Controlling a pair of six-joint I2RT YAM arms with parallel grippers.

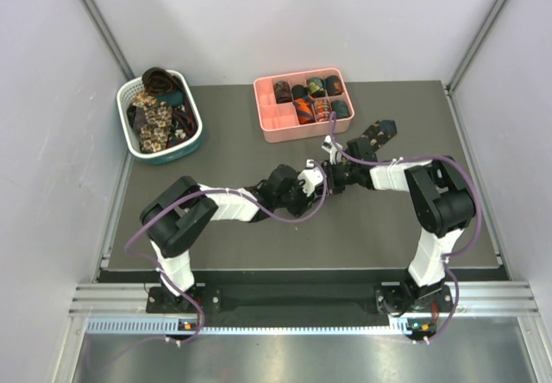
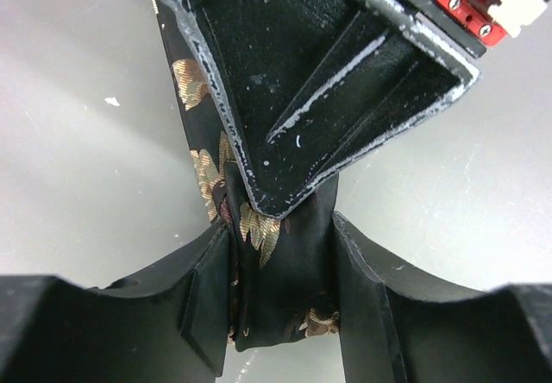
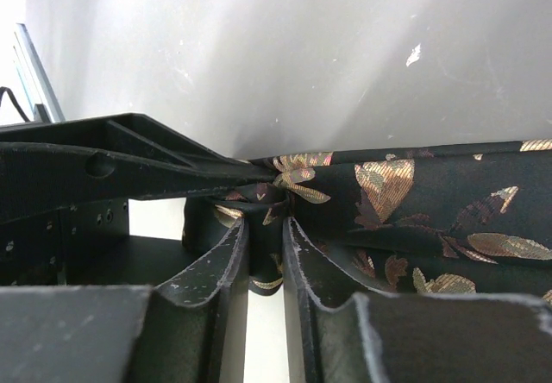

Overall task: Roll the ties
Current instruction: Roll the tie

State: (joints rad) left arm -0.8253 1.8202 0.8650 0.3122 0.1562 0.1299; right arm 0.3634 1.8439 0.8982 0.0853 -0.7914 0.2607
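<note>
Black tie with beige-gold flower print sits on the grey counter, just in front of the pink tray, caught between both arms. Left end effector at medium width, a fold of the tie filling the gap and touching both fingers. Right end effector narrow, pinching a bunched fold; the rest of the strip runs flat to its right. Rolled ties fill some tray compartments. Basket left of the tray holds loose ties.
</note>
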